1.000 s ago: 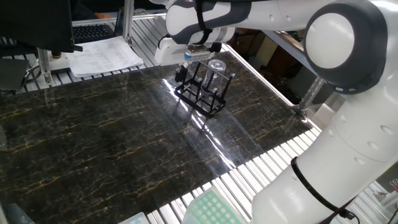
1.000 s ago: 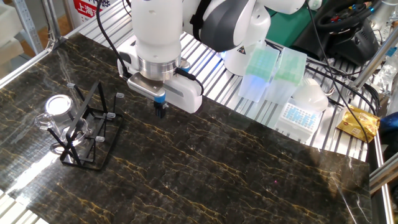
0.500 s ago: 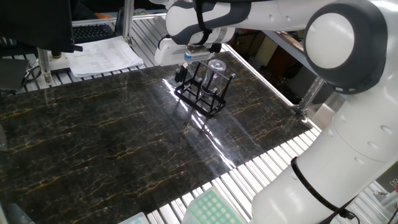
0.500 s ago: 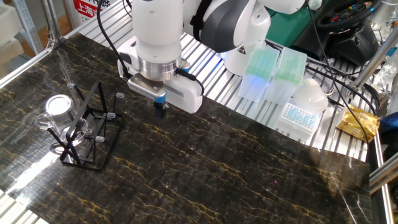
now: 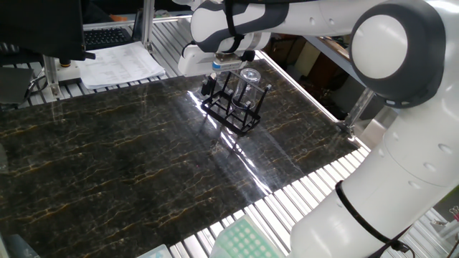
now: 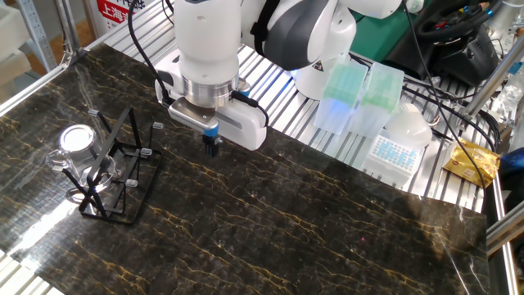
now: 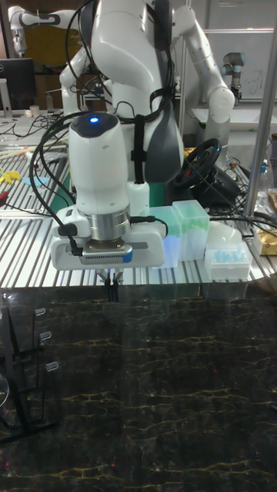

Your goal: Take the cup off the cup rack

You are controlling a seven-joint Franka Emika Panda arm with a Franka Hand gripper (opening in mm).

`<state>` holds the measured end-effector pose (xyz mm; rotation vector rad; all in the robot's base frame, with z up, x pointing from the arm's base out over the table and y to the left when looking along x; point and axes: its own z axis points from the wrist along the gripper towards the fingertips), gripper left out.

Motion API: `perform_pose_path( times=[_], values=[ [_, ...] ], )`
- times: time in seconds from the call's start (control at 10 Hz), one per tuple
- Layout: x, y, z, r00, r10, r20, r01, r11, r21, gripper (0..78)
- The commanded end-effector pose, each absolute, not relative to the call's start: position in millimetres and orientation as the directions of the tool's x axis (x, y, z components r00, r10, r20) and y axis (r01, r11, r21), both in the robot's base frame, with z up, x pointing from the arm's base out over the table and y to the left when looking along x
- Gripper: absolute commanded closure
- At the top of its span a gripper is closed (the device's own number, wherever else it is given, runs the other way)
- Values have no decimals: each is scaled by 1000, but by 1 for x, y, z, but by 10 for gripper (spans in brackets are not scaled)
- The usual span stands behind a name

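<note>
The cup (image 6: 75, 144) is clear glass and sits upside-down on a peg at the far side of the cup rack (image 6: 115, 179), a black wire frame on the dark marble table. In the one fixed view the cup (image 5: 249, 80) stands over the rack (image 5: 233, 107). My gripper (image 6: 210, 148) hangs well above the table to the right of the rack, apart from it, fingers together and holding nothing. The tall fixed view shows the gripper (image 7: 113, 286) at the table's back edge, with the rack (image 7: 27, 369) at the left border.
Two green tip boxes (image 6: 344, 90) and a white box (image 6: 393, 152) stand on the slatted bench behind the table. A yellow packet (image 6: 475, 160) lies at the right. Papers (image 5: 122, 64) and a keyboard (image 5: 107, 36) sit beyond the table's far side.
</note>
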<state>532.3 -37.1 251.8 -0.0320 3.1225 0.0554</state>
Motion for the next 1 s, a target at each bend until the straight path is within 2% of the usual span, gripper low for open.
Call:
perform_pose_path(
  times=[0.1,0.7,1.0],
  values=[
    [533,-37,253,-1000,-22,-21,-23,999,35,776],
    [533,-37,252,-1000,-19,-21,-20,999,31,776],
    [532,-40,252,-999,19,-36,20,1000,-18,776]
  ],
)
